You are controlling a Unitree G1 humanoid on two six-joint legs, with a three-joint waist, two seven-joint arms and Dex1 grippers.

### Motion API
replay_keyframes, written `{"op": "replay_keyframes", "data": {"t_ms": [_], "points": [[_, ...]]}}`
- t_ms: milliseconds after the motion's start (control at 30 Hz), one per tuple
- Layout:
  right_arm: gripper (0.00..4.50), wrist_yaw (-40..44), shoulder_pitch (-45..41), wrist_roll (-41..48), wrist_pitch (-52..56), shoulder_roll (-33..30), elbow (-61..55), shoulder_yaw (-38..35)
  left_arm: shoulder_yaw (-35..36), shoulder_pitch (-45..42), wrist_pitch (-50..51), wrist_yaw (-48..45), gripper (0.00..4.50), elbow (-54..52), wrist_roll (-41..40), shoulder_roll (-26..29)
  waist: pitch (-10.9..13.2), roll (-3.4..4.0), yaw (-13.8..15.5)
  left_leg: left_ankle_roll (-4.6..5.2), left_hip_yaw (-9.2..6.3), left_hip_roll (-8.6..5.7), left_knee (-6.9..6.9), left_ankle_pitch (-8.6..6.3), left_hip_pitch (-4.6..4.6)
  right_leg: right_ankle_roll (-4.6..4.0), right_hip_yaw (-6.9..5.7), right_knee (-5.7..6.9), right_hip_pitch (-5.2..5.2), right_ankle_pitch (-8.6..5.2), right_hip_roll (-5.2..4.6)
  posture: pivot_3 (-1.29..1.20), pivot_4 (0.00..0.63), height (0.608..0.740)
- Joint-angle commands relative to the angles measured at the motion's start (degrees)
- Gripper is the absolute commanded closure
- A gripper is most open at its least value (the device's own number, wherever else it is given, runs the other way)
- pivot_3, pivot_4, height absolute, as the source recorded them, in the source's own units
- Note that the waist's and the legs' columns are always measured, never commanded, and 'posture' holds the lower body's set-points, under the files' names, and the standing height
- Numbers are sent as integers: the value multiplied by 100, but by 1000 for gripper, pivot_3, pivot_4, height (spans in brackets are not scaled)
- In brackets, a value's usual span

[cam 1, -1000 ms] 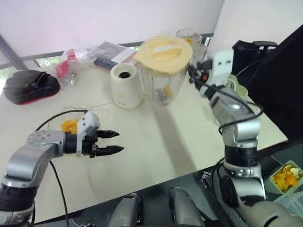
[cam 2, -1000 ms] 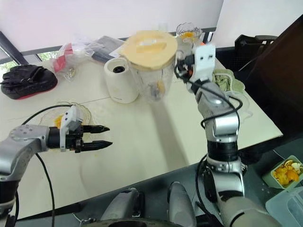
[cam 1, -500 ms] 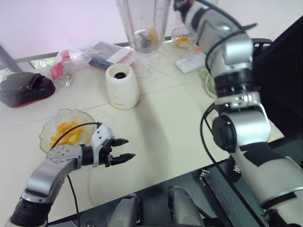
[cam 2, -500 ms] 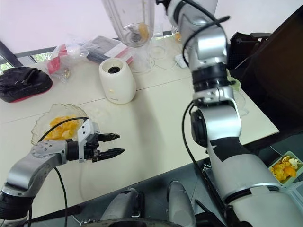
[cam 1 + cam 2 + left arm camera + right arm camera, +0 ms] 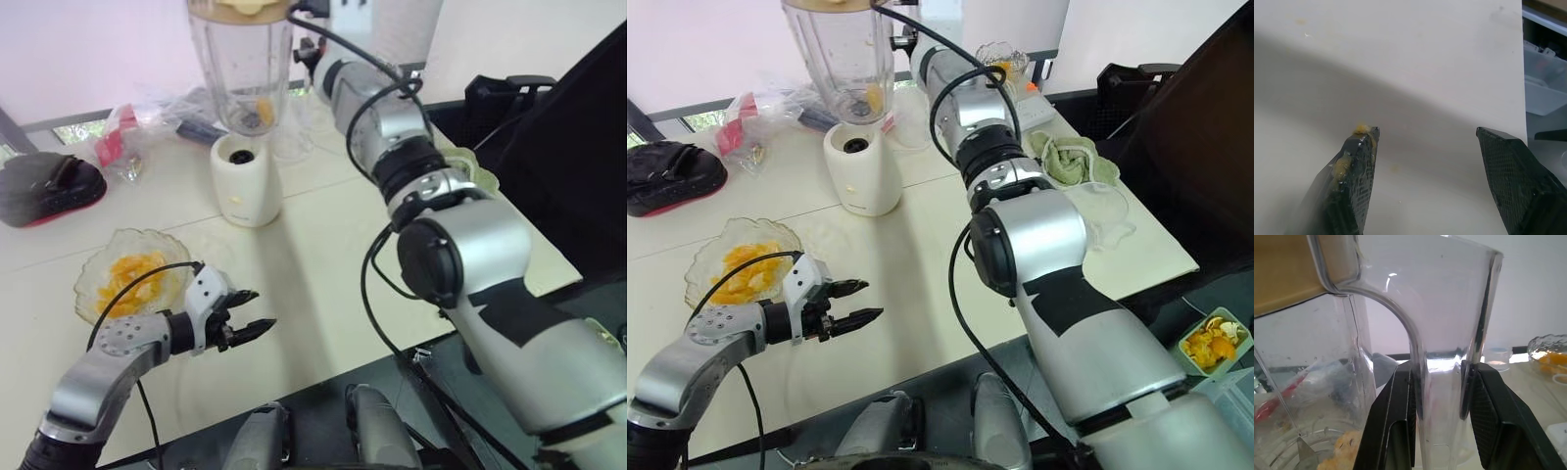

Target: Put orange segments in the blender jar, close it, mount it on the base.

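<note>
1. Nearest us, the left gripper (image 5: 253, 311) hovers low over the pale, smooth table (image 5: 313, 245). Its jaws are parted and empty, and orange pulp is smeared on one of its textured black fingertips (image 5: 1359, 156). We judge it best held clear of the mounting
2. Just behind it sits the glass-like bowl (image 5: 93, 269), clear and scalloped, with soft, wet orange segments (image 5: 132, 279) lying in it
3. Further back stands the blender base (image 5: 245, 181), a squat cream cylinder, probably plastic, with a dark socket on top. We would aim the jar's foot squarely at that socket
4. Above the base, apart from it, hangs the blender jar (image 5: 243, 73). It is clear, hard and tapers downward, with a few orange pieces (image 5: 260, 110) at its bottom and the tan lid (image 5: 240, 8) on. The right gripper (image 5: 1440, 367) is clamped on its curved transparent handle (image 5: 1444, 323)
5. We judge mounting to be the step in hand: lower the jar upright and centred, then seat it. The slick handle could slip or swing, so we would descend slowly
</note>
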Motion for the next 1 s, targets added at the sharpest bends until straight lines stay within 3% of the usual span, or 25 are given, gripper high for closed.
{"op": "replay_keyframes", "data": {"t_ms": [33,400,1000], "points": [[3572,13,-482,7,-413,127,-151,-80,147,42,39,108,1242,-247,-118,11,0,0,0,0,0,0,0,0,0,0,0,0,0,0,0,0,150,740],[3572,220,-178,-77,-953,467,-34,-84,161,233,127,379,1242,-493,-212,-34,0,0,0,-1,-1,0,0,1,0,0,0,1,0,0,1,0,150,740],[3572,3,540,-194,-2009,489,-4,-145,142,445,304,580,1242,-830,-353,92,0,0,-17,-5,-2,1,-1,3,1,0,0,2,0,0,3,0,150,740]]}}
